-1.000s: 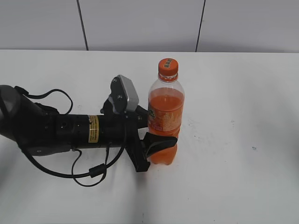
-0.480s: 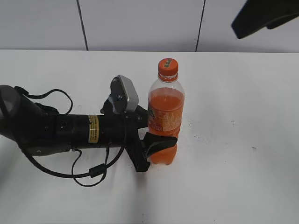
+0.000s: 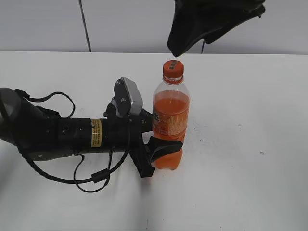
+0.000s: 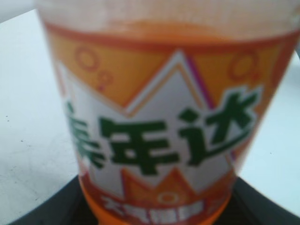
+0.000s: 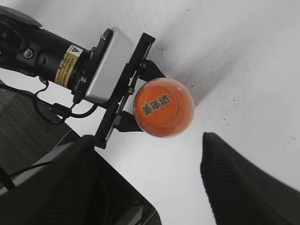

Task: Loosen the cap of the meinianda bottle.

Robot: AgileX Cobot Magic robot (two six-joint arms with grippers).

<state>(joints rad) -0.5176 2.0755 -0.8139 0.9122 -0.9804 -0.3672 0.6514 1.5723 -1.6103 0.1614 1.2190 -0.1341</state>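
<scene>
The meinianda bottle (image 3: 171,120) stands upright on the white table, its label filling the left wrist view (image 4: 159,136). Its orange cap (image 3: 173,69) is on top and shows from above in the right wrist view (image 5: 163,107). My left gripper (image 3: 157,132) lies low along the table and is shut on the bottle's lower body; its dark jaws show at both bottom corners of the left wrist view (image 4: 154,216). My right gripper (image 3: 202,29) hangs above and just behind the cap, open and empty, its two fingers wide apart (image 5: 159,187) and clear of the cap.
The white table (image 3: 250,144) spreads to the right of and in front of the bottle. My left arm with its loose cables (image 3: 57,134) lies across the left side. A grey wall panel (image 3: 144,24) runs behind the table.
My right gripper has come in from the right, now hanging just above the cap. The bottle and left gripper have not moved.
</scene>
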